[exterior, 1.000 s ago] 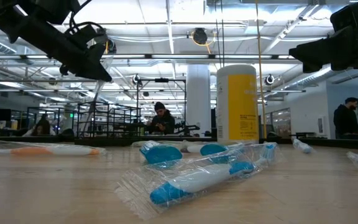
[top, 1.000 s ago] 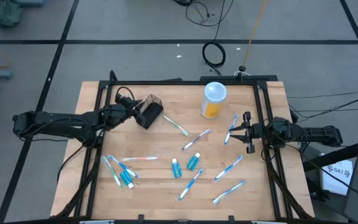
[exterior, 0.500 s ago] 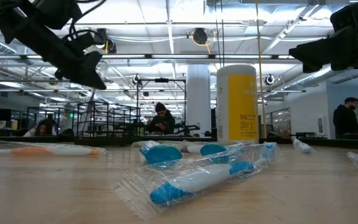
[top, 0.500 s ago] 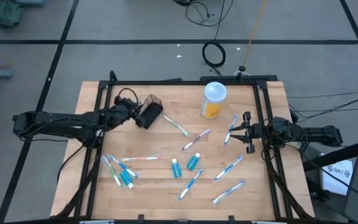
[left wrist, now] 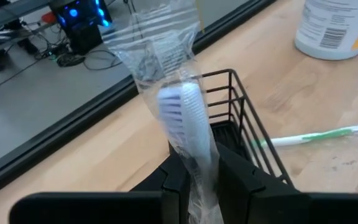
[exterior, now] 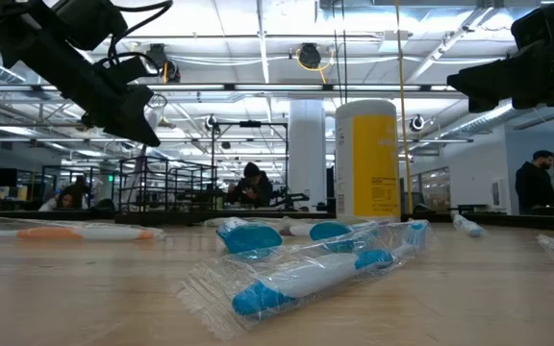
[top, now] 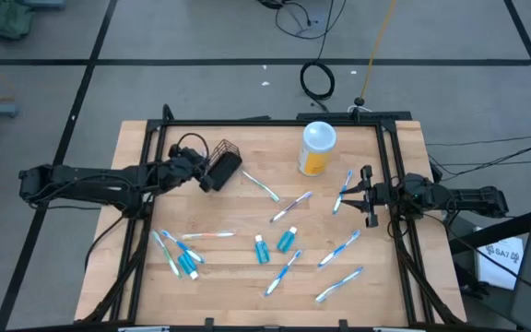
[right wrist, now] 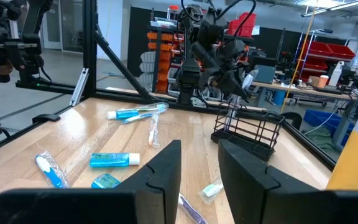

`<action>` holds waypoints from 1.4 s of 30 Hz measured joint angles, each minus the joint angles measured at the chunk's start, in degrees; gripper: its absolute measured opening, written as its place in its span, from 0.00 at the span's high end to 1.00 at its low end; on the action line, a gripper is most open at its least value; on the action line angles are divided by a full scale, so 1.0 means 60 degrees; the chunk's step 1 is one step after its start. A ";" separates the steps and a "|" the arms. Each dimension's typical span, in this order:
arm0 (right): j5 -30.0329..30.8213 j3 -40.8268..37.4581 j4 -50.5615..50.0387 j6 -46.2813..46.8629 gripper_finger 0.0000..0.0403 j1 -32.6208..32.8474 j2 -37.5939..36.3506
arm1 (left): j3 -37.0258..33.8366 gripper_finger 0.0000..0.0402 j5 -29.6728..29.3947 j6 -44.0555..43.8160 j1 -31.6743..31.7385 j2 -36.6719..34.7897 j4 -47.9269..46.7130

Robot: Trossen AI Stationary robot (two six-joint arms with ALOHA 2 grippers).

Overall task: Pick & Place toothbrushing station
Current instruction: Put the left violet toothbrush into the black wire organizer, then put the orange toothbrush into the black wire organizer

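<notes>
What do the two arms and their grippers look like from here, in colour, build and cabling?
Both arms are dark, nearly black, jointed tubes. The left gripper has two flat, squared black fingers, and a black cable loops over its wrist. The right gripper has the same blocky matte-black fingers. No markings show on either.

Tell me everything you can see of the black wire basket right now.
The basket is small, rectangular, of thin black wire bars with an open top. It stands upright on the wooden table, toward its far left part, and looks empty through the bars. The left gripper hangs just above it, fingers closed on a wrapped toothbrush over its opening. A green-tipped toothbrush lies beside it on the table; I cannot tell if they touch.
</notes>
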 joint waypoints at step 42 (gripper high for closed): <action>0.0000 0.0001 0.0005 0.0002 0.76 0.0004 0.0004 | -0.0004 0.50 0.1942 -0.1700 -0.1462 -0.2113 -0.1511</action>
